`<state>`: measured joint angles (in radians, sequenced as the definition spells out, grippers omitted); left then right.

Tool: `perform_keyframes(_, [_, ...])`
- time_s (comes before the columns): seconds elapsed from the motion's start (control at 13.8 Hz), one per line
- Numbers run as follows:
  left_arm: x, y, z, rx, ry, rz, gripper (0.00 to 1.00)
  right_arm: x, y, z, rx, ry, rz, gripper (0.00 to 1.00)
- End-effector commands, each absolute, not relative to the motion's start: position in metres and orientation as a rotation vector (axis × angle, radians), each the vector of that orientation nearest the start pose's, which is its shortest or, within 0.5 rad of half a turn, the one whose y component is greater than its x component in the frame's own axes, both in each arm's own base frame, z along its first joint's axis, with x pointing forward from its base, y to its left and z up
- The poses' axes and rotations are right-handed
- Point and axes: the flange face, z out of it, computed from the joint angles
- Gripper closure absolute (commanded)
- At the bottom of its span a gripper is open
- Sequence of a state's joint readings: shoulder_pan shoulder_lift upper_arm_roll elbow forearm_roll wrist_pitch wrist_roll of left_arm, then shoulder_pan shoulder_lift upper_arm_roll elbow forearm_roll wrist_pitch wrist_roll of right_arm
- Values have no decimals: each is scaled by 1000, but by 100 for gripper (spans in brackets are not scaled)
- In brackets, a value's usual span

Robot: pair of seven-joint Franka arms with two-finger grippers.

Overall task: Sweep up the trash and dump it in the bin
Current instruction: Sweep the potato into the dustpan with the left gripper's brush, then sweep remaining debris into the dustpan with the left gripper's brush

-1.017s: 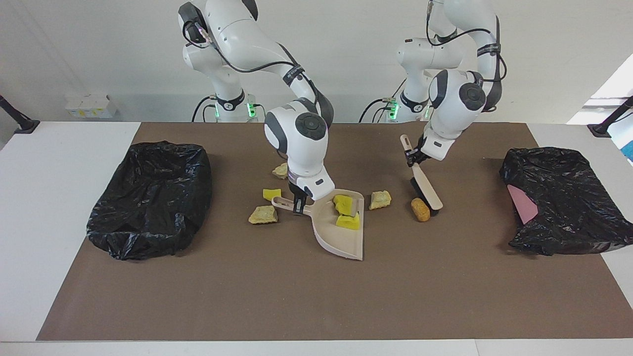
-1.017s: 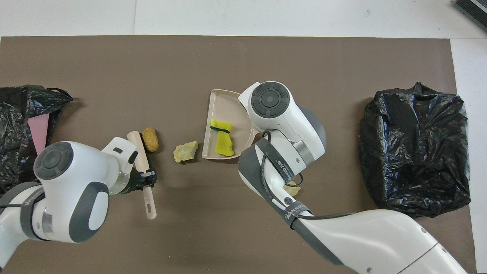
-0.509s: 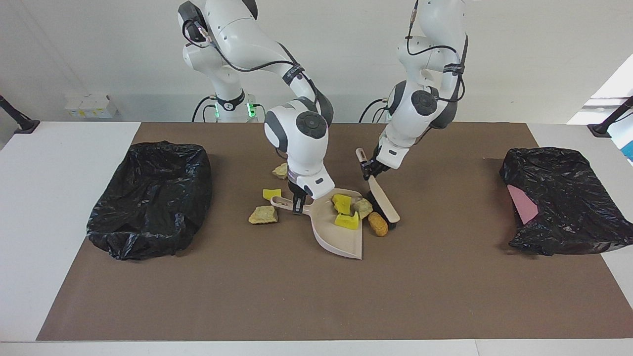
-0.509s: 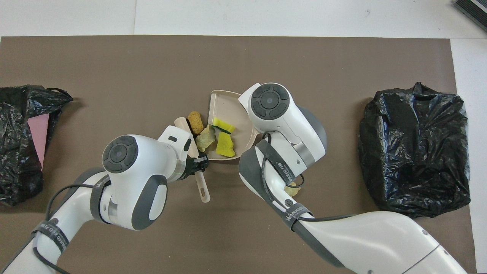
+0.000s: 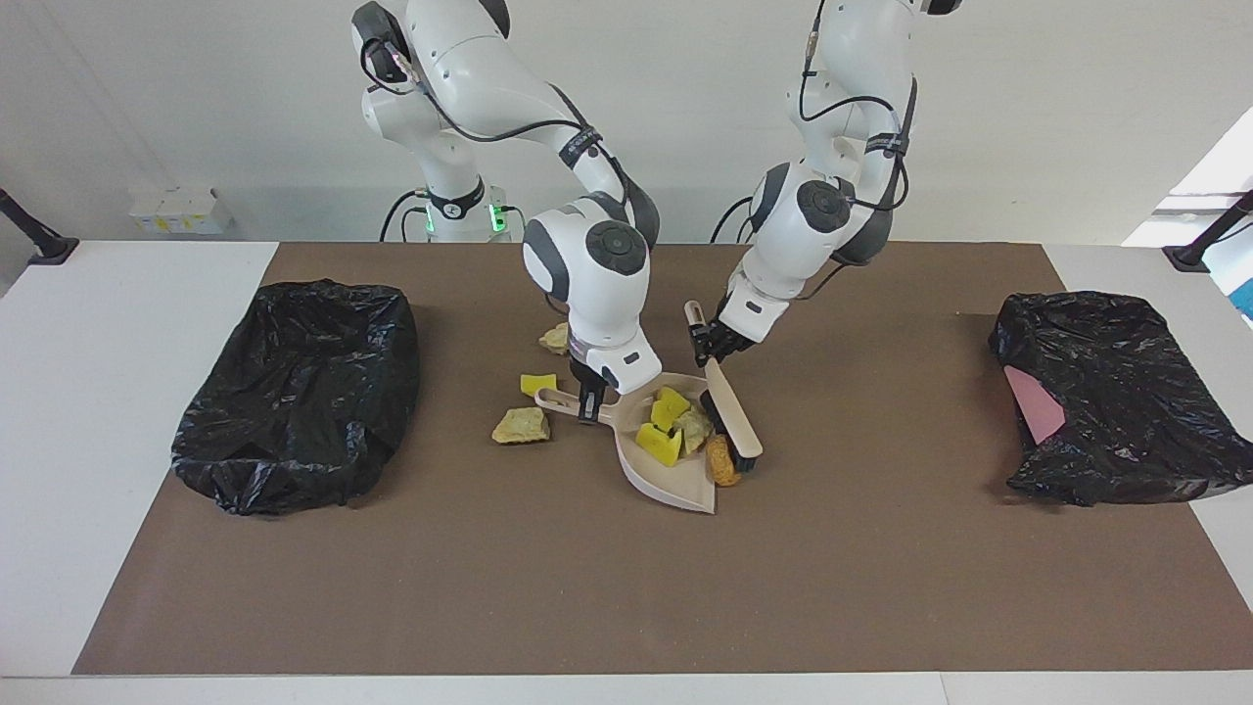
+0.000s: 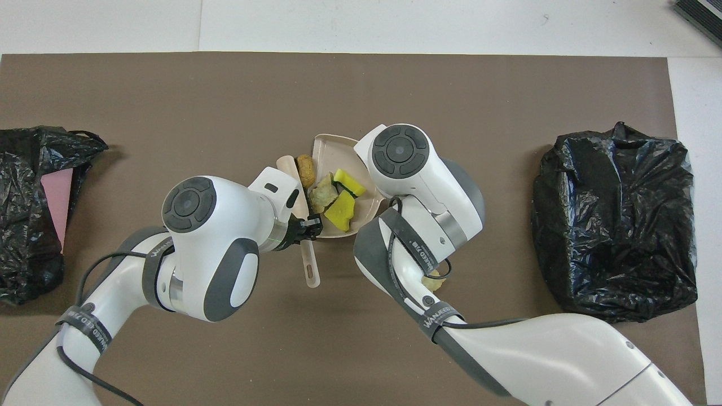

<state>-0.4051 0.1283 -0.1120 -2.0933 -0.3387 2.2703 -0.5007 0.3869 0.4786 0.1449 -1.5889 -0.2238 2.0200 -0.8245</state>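
A beige dustpan [image 5: 675, 485] [image 6: 333, 149] lies mid-table, and my right gripper [image 5: 589, 406] is shut on its handle. My left gripper [image 5: 707, 343] [image 6: 307, 226] is shut on the handle of a beige hand brush [image 5: 734, 421] [image 6: 307, 265]. The brush's bristles press against the pan's mouth. Inside the pan lie two yellow sponge pieces [image 5: 658, 443] [image 6: 340, 210] and a tan chunk [image 5: 693, 426] [image 6: 322, 194]. An orange-brown lump [image 5: 722, 460] [image 6: 305, 169] sits at the pan's lip against the brush. More trash lies on the mat by the pan's handle: a yellow sponge [image 5: 536, 383] and two tan chunks [image 5: 521, 425], [image 5: 555, 339].
One bin lined with a black bag [image 5: 299, 392] [image 6: 617, 220] stands at the right arm's end of the brown mat. Another black-bagged bin [image 5: 1106, 397] [image 6: 34, 208], showing a pink patch, stands at the left arm's end.
My left arm swept the brush toward the dustpan. It pushed a tan chunk into the pan and the orange-brown lump to its lip. The sponges slid deeper. The right arm held still.
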Motion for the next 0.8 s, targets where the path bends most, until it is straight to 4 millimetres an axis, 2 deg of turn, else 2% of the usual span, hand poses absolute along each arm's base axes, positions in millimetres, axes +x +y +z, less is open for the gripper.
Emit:
perform_keyframes(0.0, [510,-255,371,-3359,-266,187,100,592,315,361,-2418,-2225,102,100])
perform_keyframes(0.29, [535,-198,365,-3329,-196,120,100,592,314,360,-2418,-2223,105,100])
perform_keyframes(0.36, [539,-194,365,-3334,-161,99,100,591,314,358,-2417,-2223,110,100])
perform_keyframes(0.58, [542,-204,351,-3345,27,44,100,591,314,358,-2416,-2224,112,100])
perform_keyframes(0.73, [530,-225,350,-3341,193,59,100,591,314,358,-2418,-2222,112,100])
